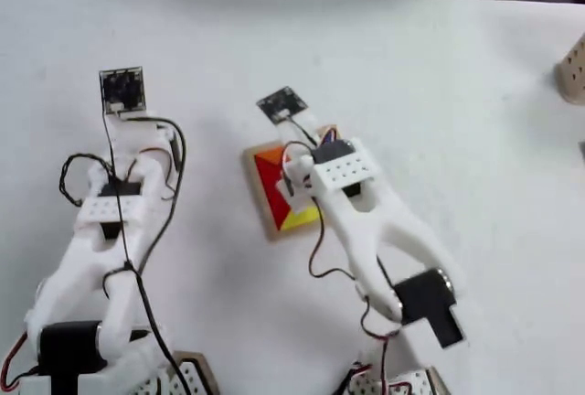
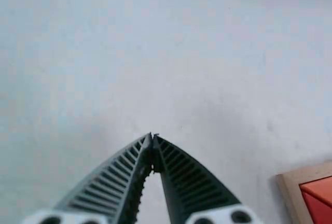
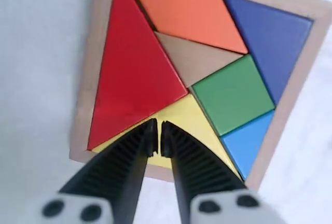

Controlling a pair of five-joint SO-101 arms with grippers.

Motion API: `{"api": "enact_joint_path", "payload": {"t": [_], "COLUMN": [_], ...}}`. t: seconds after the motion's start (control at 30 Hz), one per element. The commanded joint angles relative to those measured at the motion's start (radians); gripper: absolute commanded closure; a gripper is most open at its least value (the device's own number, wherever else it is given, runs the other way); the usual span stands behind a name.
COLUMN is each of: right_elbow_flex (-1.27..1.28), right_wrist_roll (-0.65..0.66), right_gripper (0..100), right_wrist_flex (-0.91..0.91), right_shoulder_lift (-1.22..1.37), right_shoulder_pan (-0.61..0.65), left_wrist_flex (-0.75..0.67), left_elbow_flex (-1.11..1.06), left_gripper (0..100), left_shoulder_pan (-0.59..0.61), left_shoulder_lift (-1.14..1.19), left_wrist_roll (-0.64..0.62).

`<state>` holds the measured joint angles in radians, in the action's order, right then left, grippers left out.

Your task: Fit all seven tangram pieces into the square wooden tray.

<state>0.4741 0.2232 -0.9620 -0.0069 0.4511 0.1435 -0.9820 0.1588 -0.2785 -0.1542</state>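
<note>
The square wooden tray (image 3: 83,111) holds all seven pieces lying flat: a red triangle (image 3: 129,73), an orange parallelogram (image 3: 184,9), a dark blue triangle (image 3: 270,32), a tan triangle (image 3: 194,58), a green square (image 3: 233,94), a light blue triangle (image 3: 251,141) and a yellow triangle (image 3: 189,120). My right gripper (image 3: 157,130) is shut and empty, hovering over the yellow piece near the tray's edge. In the high view the right arm covers much of the tray (image 1: 256,185). My left gripper (image 2: 152,142) is shut over bare white table, with a tray corner (image 2: 290,193) off to one side.
The white table (image 1: 439,75) has free room on all sides of the tray. A pale perforated block (image 1: 573,70) stands at the far right edge. Both arm bases sit at the near edge, with loose cables along the arms.
</note>
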Motion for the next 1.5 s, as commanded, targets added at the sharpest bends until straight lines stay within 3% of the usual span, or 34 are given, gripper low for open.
{"api": "enact_joint_path", "payload": {"t": [0.0, 0.2, 0.33, 0.5, 0.63, 0.83, 1.07, 1.47], "right_elbow_flex": [0.02, 0.201, 0.404, 0.605, 0.669, 0.727, 0.796, 0.807], "right_wrist_roll": [0.015, 0.023, 0.023, 0.025, 0.017, 0.014, 0.014, 0.017], "right_gripper": [98.1, 98.1, 98.1, 98.1, 97.8, 97.8, 98.0, 98.0], "right_wrist_flex": [-0.047, -0.039, 0.105, 0.225, 0.223, 0.223, 0.223, 0.223], "right_shoulder_lift": [-0.148, -0.329, -0.533, -0.702, -0.74, -0.743, -0.743, -0.743], "right_shoulder_pan": [-0.05, -0.142, -0.231, -0.317, -0.331, -0.321, -0.321, -0.292], "left_wrist_flex": [-0.025, -0.025, -0.018, 0.095, 0.1, 0.107, 0.405, 0.928], "left_elbow_flex": [0.008, 0.008, 0.006, 0.005, -0.114, -0.387, -0.555, -0.709], "left_gripper": [97, 98, 98, 98, 98, 98, 98, 97], "left_shoulder_pan": [-0.015, -0.015, -0.013, -0.05, -0.091, -0.044, 0.028, 0.033], "left_shoulder_lift": [-0.041, -0.041, -0.047, -0.076, -0.236, -0.556, -0.909, -1.566], "left_wrist_roll": [0.028, 0.028, 0.028, 0.028, 0.029, 0.092, 0.313, 0.336]}}
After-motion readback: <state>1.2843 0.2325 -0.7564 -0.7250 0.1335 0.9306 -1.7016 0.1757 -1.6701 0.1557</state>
